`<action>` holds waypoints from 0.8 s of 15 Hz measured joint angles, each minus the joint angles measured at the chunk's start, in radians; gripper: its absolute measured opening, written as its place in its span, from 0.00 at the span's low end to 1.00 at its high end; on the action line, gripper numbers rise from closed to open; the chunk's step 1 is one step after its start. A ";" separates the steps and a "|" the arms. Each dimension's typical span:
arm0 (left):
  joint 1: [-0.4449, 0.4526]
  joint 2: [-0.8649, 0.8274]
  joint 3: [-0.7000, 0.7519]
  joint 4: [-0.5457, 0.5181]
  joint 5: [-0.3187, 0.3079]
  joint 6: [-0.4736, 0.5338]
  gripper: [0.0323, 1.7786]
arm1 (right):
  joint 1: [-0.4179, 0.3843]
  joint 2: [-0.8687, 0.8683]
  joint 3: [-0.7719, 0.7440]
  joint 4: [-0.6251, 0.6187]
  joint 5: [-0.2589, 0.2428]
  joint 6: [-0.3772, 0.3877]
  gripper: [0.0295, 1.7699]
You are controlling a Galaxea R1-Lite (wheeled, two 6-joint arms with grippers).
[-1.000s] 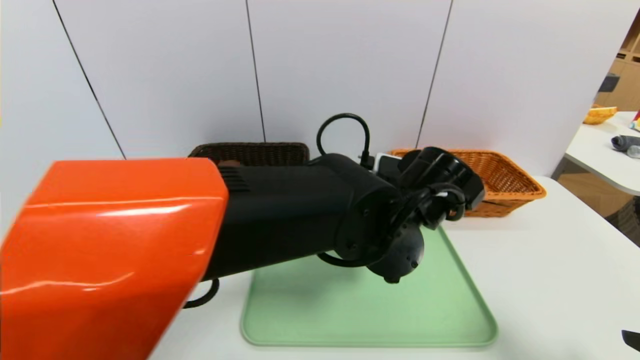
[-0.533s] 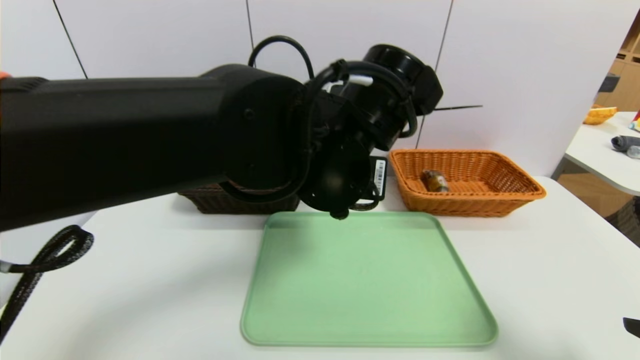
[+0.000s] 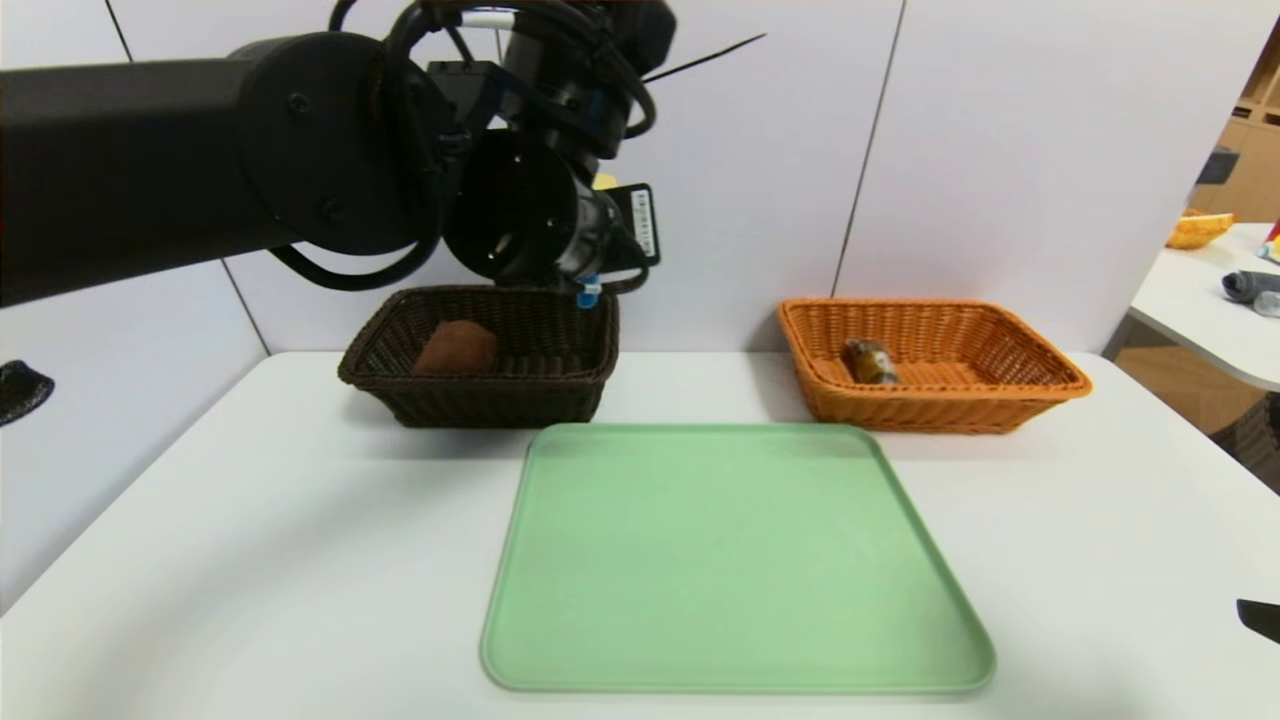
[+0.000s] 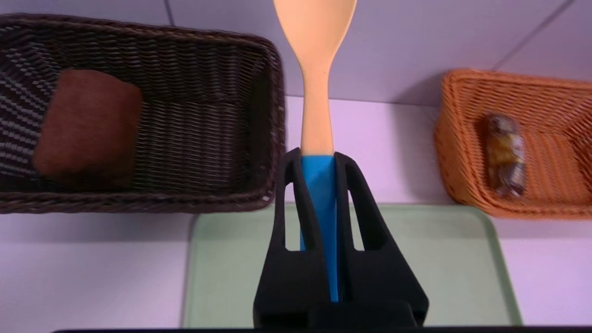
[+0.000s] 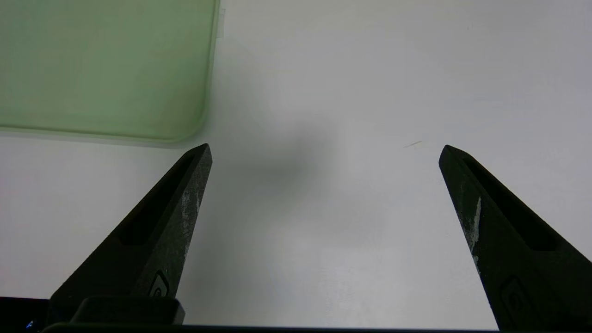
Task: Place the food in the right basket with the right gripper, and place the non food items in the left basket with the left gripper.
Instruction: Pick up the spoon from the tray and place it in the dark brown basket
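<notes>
a white barcode sticker (image 3: 643,223) shows on the black wrist housing, too small to read. only the left wrist view shows the left gripper (image 4: 317,155) pinching the spoon (image 4: 318,92) by its blue handle; the head view catches mostly blue. the arm now hangs higher, near the dark wicker basket (image 3: 480,405), uncovering the brown towel (image 3: 457,348) inside. the food packet (image 3: 870,362) lies in the orange wicker basket (image 3: 930,410). the right gripper (image 5: 325,150) waits, spread wide, beside the green tray (image 3: 740,560).
</notes>
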State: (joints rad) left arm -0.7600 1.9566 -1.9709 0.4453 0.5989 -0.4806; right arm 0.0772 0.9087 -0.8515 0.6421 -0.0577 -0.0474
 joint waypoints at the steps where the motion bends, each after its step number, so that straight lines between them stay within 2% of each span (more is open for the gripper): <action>1: 0.050 -0.001 0.000 0.003 -0.013 0.003 0.05 | 0.002 0.008 -0.017 0.002 -0.001 -0.013 0.96; 3: 0.127 0.002 0.001 0.034 -0.060 0.003 0.05 | 0.003 0.027 -0.052 0.006 -0.001 -0.033 0.96; 7: 0.244 0.052 0.001 0.052 -0.100 -0.011 0.05 | 0.004 0.057 -0.072 0.006 0.002 -0.038 0.96; 9: 0.280 0.089 0.001 0.052 -0.131 -0.030 0.05 | 0.004 0.069 -0.076 0.002 0.004 -0.038 0.96; 12: 0.299 0.131 0.000 0.043 -0.133 -0.037 0.05 | 0.004 0.079 -0.079 0.003 0.006 -0.038 0.96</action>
State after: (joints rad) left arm -0.4613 2.0872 -1.9704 0.4881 0.4660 -0.5177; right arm 0.0809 0.9874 -0.9302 0.6451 -0.0519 -0.0855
